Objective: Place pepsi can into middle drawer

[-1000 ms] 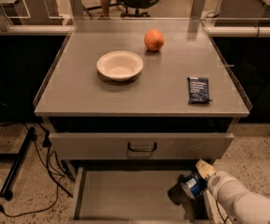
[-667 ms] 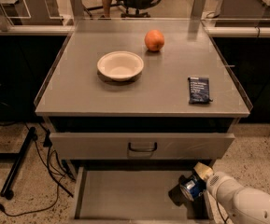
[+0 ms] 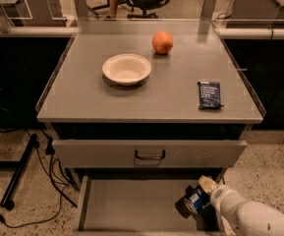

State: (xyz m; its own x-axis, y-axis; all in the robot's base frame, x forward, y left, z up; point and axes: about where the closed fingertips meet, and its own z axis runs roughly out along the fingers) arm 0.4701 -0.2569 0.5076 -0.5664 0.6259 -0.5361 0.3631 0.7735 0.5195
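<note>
Pincer (image 3: 200, 194) is down inside the open middle drawer (image 3: 127, 206) at its right end, clamped on the pepsi can (image 3: 194, 203) — the can sits at its tip, tipped over, silver end facing left. Carry looks done; release and pull-out are left — can't tell if the can touches the floor. Orange (image 3: 162, 42), bowl (image 3: 127, 69) and snack packet (image 3: 210, 94) are up on the table (image 3: 87, 100), well above it.

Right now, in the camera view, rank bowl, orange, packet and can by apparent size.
1. Bowl.
2. Packet.
3. Orange and can look alike; the can is nearer the camera, so unranked.
The gripper is at the can, inside the drawer.
</note>
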